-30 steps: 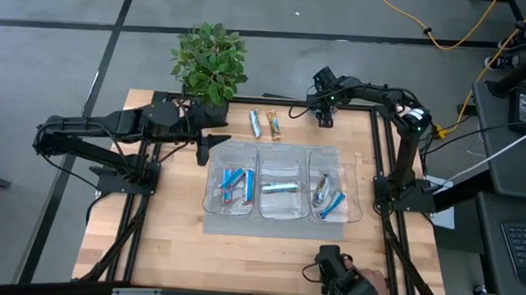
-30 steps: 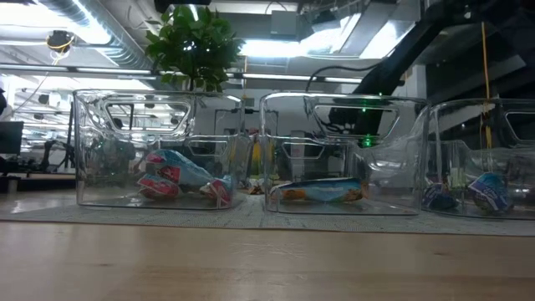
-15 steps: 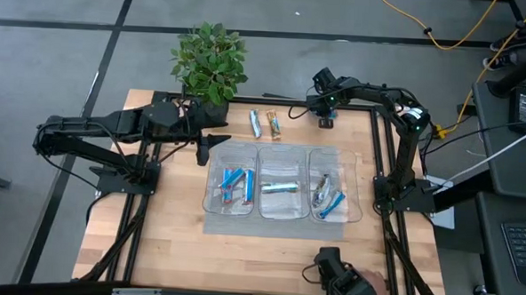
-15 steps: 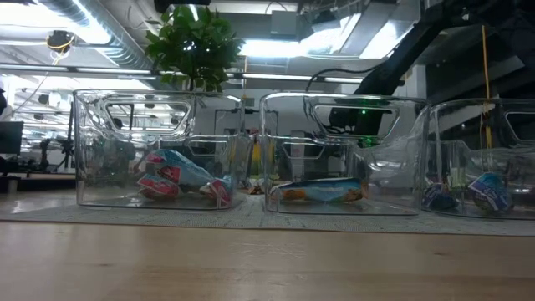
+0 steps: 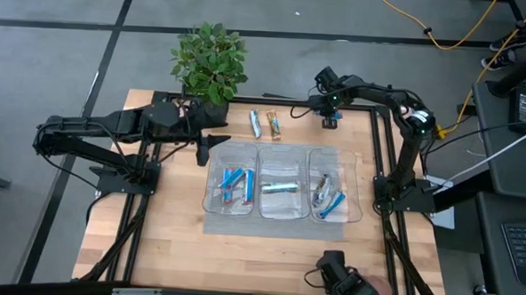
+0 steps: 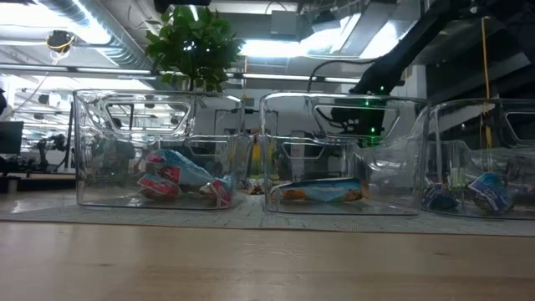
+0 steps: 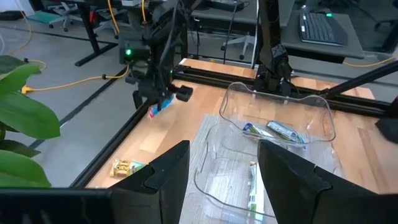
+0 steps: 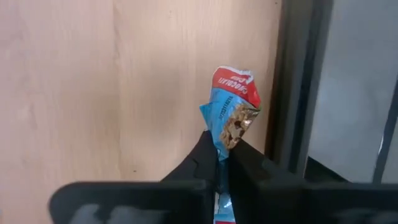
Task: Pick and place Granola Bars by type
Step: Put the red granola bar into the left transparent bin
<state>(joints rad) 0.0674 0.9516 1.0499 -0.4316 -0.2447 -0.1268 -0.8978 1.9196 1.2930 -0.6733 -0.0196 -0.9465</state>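
Observation:
My right gripper [image 5: 329, 121] is at the table's far right, shut on a blue granola bar with a red end [image 8: 230, 112]. The left wrist view shows that bar [image 7: 158, 107] under the gripper, close over the wood. Two more bars [image 5: 255, 122] [image 5: 274, 123] lie flat on the table at the far middle. Three clear bins hold other bars: left [image 5: 234, 184], middle [image 5: 280, 186], right [image 5: 328, 197]. My left gripper [image 5: 212, 143] hovers open by the left bin's far left corner, its fingers [image 7: 168, 171] holding nothing. My right gripper pinches the middle of the blue wrapper [image 8: 220, 148] between its two fingers [image 8: 205, 158]. The fingers come from above, pointing down. The bar lies across between them with its red end out to one side. I cannot tell whether that end touches the table.
A potted plant [image 5: 211, 61] stands at the far left, behind my left arm. The bins sit on a grey mat [image 5: 215, 224]. Black frame rails [image 5: 378, 144] run along the table's sides. A person's hand with a controller [image 5: 342, 280] is at the near edge.
My right gripper has shifted a little toward the table's right edge and slightly up. The blue bar now shows below its fingers.

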